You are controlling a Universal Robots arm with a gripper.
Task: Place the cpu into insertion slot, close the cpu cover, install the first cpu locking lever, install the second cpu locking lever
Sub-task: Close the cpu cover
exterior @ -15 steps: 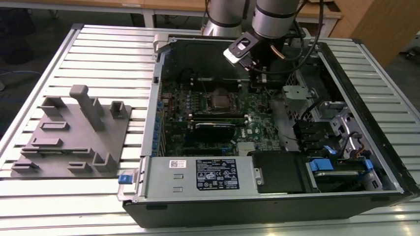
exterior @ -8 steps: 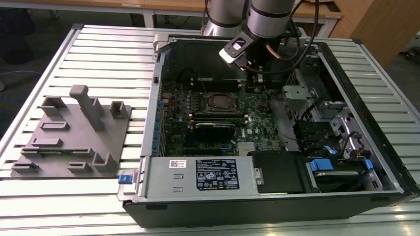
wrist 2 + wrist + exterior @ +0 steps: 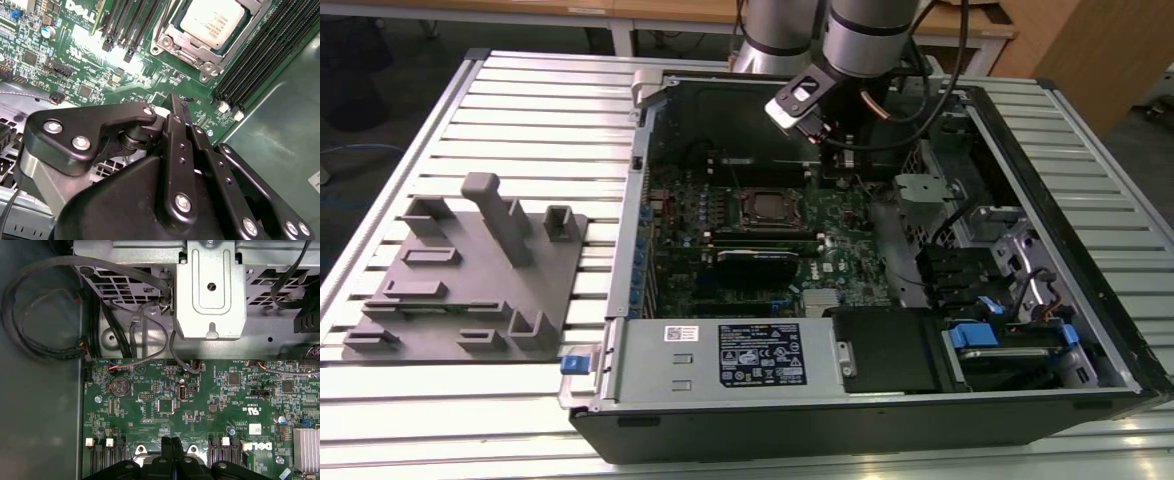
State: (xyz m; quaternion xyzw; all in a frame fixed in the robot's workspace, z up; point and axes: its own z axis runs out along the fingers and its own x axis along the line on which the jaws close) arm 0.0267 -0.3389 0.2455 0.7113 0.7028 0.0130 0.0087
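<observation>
Right, I've got the black two-fingered gripper point(image 3: 179, 103) low over the large green circuit board point(image 3: 200, 405). Its fingers are pressed flat together with nothing pinched between them. My read is that a closed, narrow tip suits pushing or hooking small metal parts, not carrying anything.

The tip sits just beside the small square black insertion slot point(image 3: 767, 210), on the side towards the folded grey sheet-metal bracket point(image 3: 210, 290). I can't tell whether it touches the board.

The small flat square cpu with the dull silver top point(image 3: 214, 22) lies seated in that slot, face up. It shows through the window of the square hinged metal cpu cover point(image 3: 192, 52), which looks folded down flat around it, so I judge the chip is pinned there by its edges. Whether either locking lever is latched I can't make out.

The long black memory slots point(image 3: 250, 60) run alongside the socket, apart from the fingers.

The open black computer case point(image 3: 854, 430) lies on its side, I'd say so that the board faces up to the arm. A grey moulded fixture plate point(image 3: 467, 270) sits well apart on the exterior view's left.
</observation>
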